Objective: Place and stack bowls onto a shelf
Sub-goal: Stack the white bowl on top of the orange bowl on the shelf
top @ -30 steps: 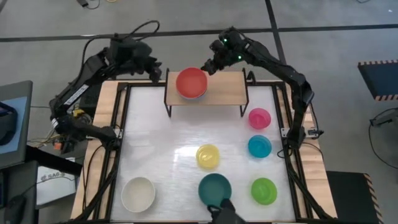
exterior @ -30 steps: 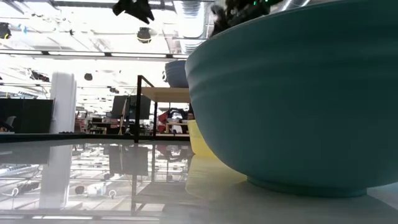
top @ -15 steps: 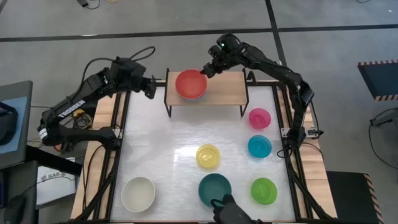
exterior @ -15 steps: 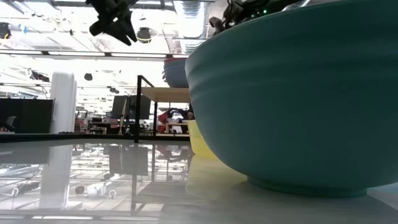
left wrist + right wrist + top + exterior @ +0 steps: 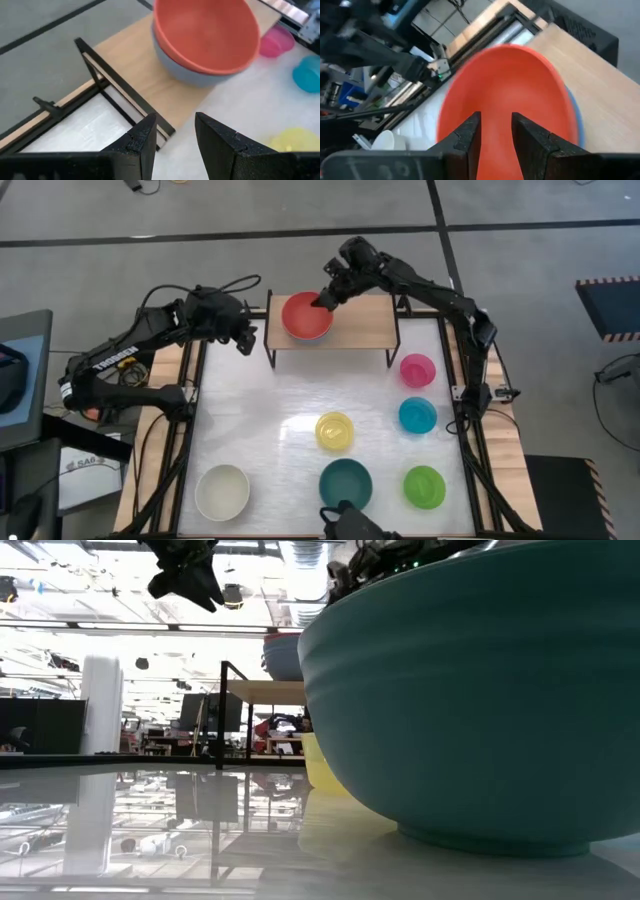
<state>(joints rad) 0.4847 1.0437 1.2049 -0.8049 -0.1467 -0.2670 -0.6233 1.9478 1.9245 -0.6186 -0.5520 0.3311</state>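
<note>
Red bowl (image 5: 307,315) upright, mouth upward.

Two bowls (image 5: 306,316) sit nested on the shelf (image 5: 360,328) — six others (image 5: 348,483) spread across the table (image 5: 270,410) before it.

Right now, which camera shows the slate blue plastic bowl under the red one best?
The left wrist view: the slate blue bowl shows its side beneath the red bowl. The high and right wrist views catch only its rim; the low view, a partial side.

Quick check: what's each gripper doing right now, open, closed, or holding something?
Left gripper: open, empty, beside the shelf.
Right gripper: open, empty, over the red bowl.
</note>
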